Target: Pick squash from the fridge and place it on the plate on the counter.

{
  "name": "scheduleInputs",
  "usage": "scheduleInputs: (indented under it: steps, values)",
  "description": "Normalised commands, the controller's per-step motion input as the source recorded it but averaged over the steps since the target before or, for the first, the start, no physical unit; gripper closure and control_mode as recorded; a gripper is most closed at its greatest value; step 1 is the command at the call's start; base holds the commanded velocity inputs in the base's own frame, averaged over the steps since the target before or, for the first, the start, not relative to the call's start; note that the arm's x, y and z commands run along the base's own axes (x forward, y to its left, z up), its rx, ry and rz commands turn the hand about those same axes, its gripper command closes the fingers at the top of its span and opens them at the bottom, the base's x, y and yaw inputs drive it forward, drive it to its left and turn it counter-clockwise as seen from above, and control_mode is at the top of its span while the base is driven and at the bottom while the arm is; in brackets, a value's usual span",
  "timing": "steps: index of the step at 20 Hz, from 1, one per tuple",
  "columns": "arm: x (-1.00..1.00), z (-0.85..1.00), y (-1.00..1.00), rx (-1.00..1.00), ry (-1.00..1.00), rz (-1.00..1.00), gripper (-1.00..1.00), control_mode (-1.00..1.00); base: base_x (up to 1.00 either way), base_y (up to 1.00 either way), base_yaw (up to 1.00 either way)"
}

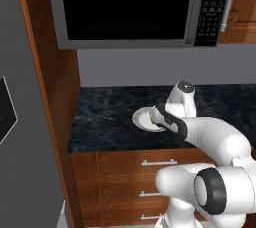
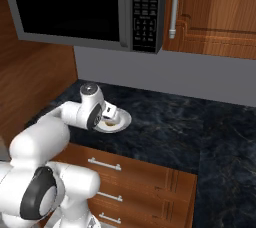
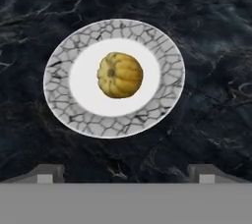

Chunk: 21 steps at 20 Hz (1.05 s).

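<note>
The golden-yellow ribbed squash (image 3: 120,74) lies in the middle of the round white plate (image 3: 59,100) with a grey crackled rim, on the dark marbled counter (image 3: 211,21). My gripper (image 3: 128,173) hangs above the plate, open, its two tips spread wide with nothing between them. In the left base view the hand covers the right part of the plate (image 1: 141,119). From the right base view the hand sits over the plate (image 2: 123,120), and a bit of squash (image 2: 107,122) shows beneath it. The grey fridge (image 1: 25,172) fills the left side.
A microwave (image 1: 130,7) hangs above the counter (image 1: 105,117), with a wooden cabinet (image 2: 215,12) to its right. Wooden drawers (image 1: 150,172) with silver handles lie below. A wooden side panel (image 1: 55,97) stands between fridge and counter.
</note>
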Motion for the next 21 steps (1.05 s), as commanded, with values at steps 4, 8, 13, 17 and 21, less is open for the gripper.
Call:
scheduleInputs:
  steps: [4, 8, 13, 17, 21]
  values:
    - [-0.86, 0.83, 0.00, 0.00, 0.00, 0.00, -1.00, -1.00, 0.00, 0.00, 0.00]
    - [-0.83, 0.87, 0.00, 0.00, 0.00, 0.00, -1.00, -1.00, 0.00, 0.00, 0.00]
    - [-0.79, 0.67, 0.00, 0.00, 0.08, 0.00, -1.00, -1.00, 0.00, 0.00, 0.00]
    - [-0.15, 0.29, 0.00, 0.00, 0.46, 0.00, -1.00, -1.00, 0.00, 0.00, 0.00]
    - [0.00, 0.02, 0.00, 0.00, 0.43, 0.00, -1.00, -1.00, 0.00, 0.00, 0.00]
